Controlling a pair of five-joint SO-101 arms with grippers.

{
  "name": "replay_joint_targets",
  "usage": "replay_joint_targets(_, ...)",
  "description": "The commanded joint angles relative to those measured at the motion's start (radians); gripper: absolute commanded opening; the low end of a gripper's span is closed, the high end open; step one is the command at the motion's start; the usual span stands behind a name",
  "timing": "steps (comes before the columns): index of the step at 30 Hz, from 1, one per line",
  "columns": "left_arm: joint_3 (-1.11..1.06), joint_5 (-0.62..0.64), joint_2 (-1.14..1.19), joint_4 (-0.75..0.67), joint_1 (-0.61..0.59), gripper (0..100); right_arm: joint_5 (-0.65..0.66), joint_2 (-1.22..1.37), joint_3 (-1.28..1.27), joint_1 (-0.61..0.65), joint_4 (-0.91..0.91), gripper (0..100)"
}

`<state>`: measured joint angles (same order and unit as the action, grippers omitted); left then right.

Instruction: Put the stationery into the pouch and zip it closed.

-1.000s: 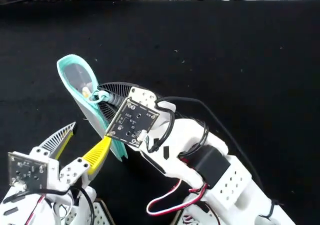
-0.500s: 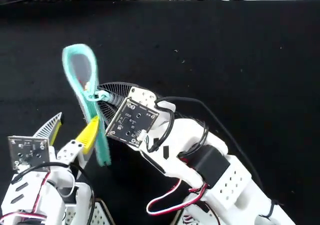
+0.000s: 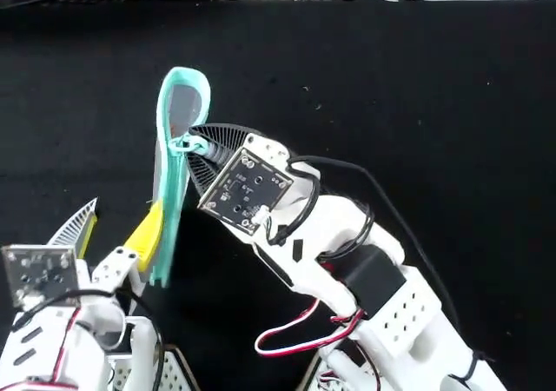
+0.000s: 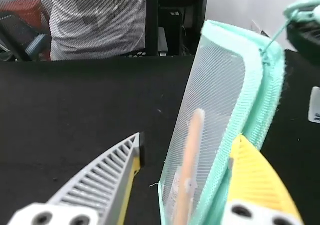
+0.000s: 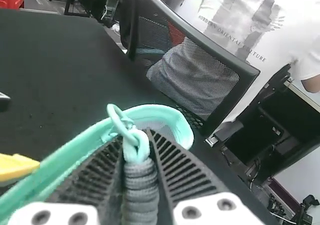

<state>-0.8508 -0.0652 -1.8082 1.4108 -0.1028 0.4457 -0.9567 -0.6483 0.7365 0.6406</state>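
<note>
black-cloth table (image 3: pixel 417 87), couple tiny pale specks (image 3: pixel 306 88) on it, can't tell if the teal pouch (image 3: pixel 174 161) actually touches it

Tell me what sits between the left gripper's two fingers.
In the left wrist view, the mesh pouch, a pencil-like stick inside it, stands between the fingers of the left gripper, against the yellow one; bare table shows between it and the white one.

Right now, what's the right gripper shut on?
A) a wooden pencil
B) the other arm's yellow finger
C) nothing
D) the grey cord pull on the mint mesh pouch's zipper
D: in the right wrist view the right gripper pinches the grey cord pull, which is looped to the mint mesh pouch.
</note>
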Motion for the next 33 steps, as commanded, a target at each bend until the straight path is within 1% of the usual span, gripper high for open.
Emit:
replay_joint_targets(1,0.084,0.002,-0.005,0.028,-0.001,29,-0.006,-0.022,0.047,-0.012,-0.031,1.2)
replay_joint_targets(3,0.088,0.002,-0.005,0.029,0.044,29,-0.006,-0.022,0.045,-0.009,-0.031,1.2)
replay_joint_targets(7,0.085,0.003,-0.005,0.029,0.186,29,-0.006,-0.022,0.042,0.035,-0.029,1.2)
replay_joint_targets(9,0.084,0.005,-0.005,0.029,0.226,29,-0.006,-0.022,0.031,0.06,-0.031,1.2)
replay_joint_targets(12,0.084,0.034,-0.005,0.028,0.228,29,-0.006,-0.022,0.028,0.081,-0.031,1.2)
replay_joint_targets(19,0.077,0.037,-0.005,0.026,0.229,29,-0.005,-0.025,0.027,0.086,-0.025,1.2)
replay_joint_targets(25,0.051,0.035,-0.005,0.021,0.237,29,0.003,-0.024,0.085,0.175,0.081,1.2)
replay_joint_targets(33,0.042,0.034,-0.005,0.018,0.228,29,0.003,-0.022,0.09,0.189,0.103,1.2)
